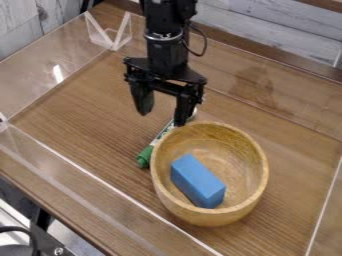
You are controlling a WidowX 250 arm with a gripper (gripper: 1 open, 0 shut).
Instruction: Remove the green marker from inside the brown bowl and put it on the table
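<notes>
The marker (pixel 146 156) is laid on the table (pixel 80 130) beside the bowl (pixel 254 196) — released, the gripper (pixel 164 120) spread wide above.

On the brown wood-grain desk (pixel 80 125) lie a round light-brown wooden bowl (pixel 246 160) and, just beside its rim, a slim green and white marker (pixel 146 157), partly hidden toward its white end. Low clear walls (pixel 60 210) border the desk.
</notes>
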